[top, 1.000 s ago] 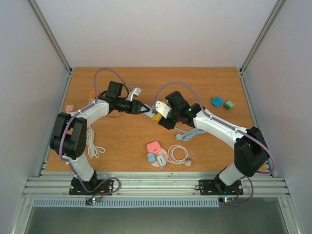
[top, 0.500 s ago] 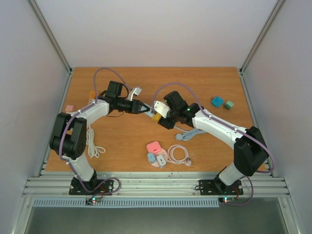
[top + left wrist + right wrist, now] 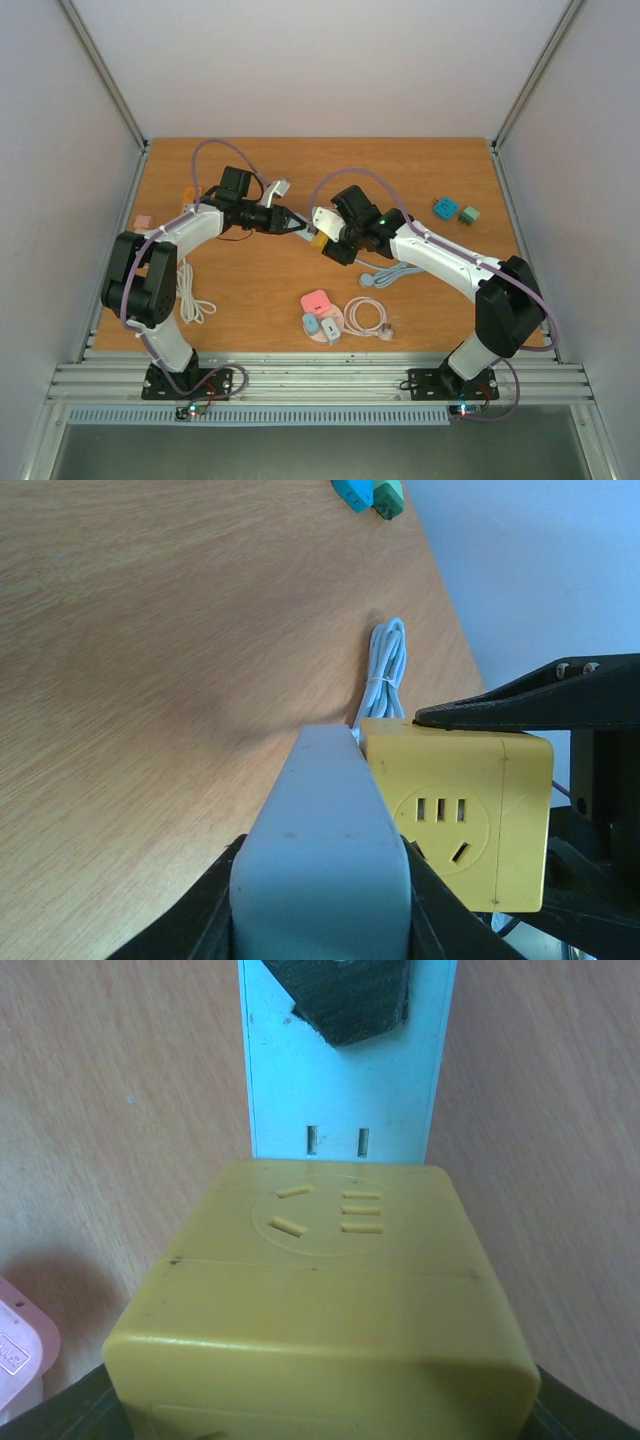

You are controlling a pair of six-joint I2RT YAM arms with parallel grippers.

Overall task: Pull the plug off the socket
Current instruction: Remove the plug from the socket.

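Holds the plug in the left claw, with jaws pinched narrow on its pale body. Holds the yellow socket in the right claw, with jaws about half apart across the cube. Places plug end-on against socket, between the two claws, over the table. Shows from the right wrist alone two small metal marks at the joint, prongs or slots not told apart; shows from the left wrist alone a white cable beyond.
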